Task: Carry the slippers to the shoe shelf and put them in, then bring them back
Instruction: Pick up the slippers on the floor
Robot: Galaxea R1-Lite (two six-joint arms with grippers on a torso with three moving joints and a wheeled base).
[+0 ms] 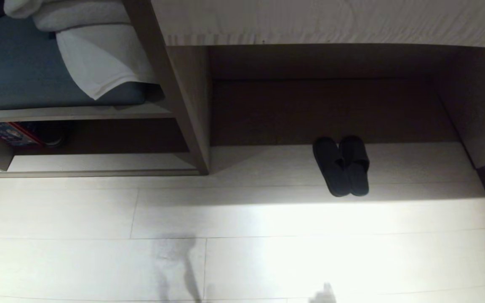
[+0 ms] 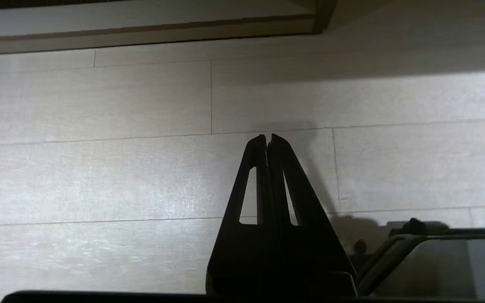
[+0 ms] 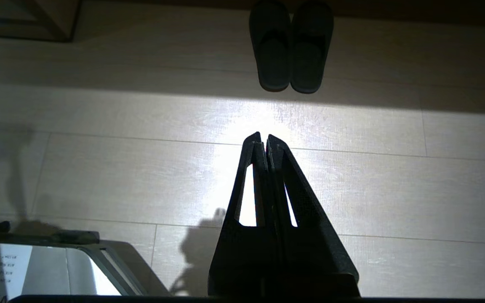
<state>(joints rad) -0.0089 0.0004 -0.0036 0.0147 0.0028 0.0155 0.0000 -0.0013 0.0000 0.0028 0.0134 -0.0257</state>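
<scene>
The slippers (image 1: 342,166) are a dark flat pair lying side by side on the pale floor, toes toward the dark back of a wide recess. They also show far ahead of my right gripper (image 3: 263,135), as the slippers (image 3: 291,46). That gripper is shut and empty, well short of them over bare floor. My left gripper (image 2: 267,136) is shut and empty too, over the floor in front of the shoe shelf (image 2: 141,17). The shoe shelf (image 1: 99,162) is the low pale-board cubby with a dark back at the left. Neither gripper appears in the head view.
Above the cubby, white towels (image 1: 95,54) hang over a blue-grey cushion. A colourful box (image 1: 11,134) sits at the cubby's back left. A slanted wood panel (image 1: 183,109) separates the cubby from the recess. A wooden side wall (image 1: 478,109) closes the right. My base (image 3: 36,269) shows near the right gripper.
</scene>
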